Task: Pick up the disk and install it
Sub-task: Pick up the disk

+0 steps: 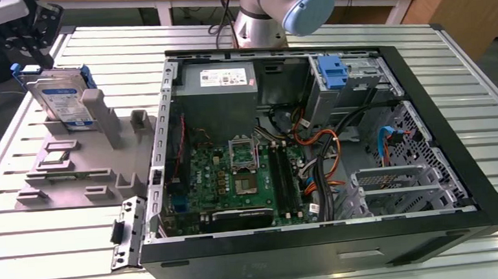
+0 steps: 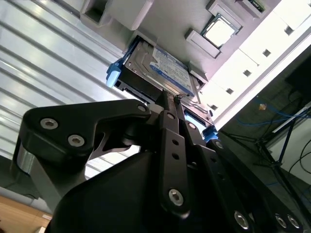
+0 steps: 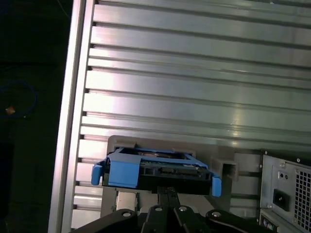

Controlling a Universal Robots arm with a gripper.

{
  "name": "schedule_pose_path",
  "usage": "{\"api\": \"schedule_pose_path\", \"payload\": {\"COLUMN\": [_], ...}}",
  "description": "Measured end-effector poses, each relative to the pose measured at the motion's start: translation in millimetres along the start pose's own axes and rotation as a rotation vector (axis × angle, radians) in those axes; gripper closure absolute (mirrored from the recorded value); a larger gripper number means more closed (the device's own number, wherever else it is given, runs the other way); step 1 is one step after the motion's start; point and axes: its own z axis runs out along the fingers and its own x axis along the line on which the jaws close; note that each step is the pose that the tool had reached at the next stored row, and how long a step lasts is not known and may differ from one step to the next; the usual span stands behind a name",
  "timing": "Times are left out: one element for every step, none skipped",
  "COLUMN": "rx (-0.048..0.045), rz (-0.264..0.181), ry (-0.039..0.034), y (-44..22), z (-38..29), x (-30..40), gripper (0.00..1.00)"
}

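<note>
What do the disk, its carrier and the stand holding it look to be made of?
The disk: bare silvery metal casing, dull sheen, paper-like label. Its carrier: blue plastic, matte moulded look. The stand: probably grey plastic, flat matte, blocky moulded shapes.

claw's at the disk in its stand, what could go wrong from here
1. The disk stands upright in a slot of the grey holder. A lift that is not straight might jam it or drag the holder along.
2. The claw meets the disk at its narrow top edge, so the disk may tilt or slip.
3. Loose cables lie beside the drive cage inside the open case and could snag the disk.
</note>
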Motion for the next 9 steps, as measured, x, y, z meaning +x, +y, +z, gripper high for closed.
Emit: {"api": "schedule_pose_path", "payload": {"rx": [-0.0001,-0.0001,-0.0001,-0.0001,-0.0001,-0.0002,-0.0002,-0.0002,-0.0002], "rz": [-0.001,-0.001,-0.002,-0.002,-0.002,-0.002,-0.002,-0.002,-0.002], "ry": [0.0001,0.0001,0.0001,0.0002,0.0001,0.0001,0.0001,0.0001,0.0001], "y": [0.0,0.0,0.0,0.0,0.0,0.0,0.0,0.0,0.0], "z": [0.0,0.0,0.0,0.0,0.0,0.0,0.0,0.0,0.0], "x": [0.0,0.0,0.0,0.0,0.0,0.0,0.0,0.0,0.0], "gripper": [0.89,0.89,0.89,0.89,0.89,0.89,0.89,0.89,0.89]}}
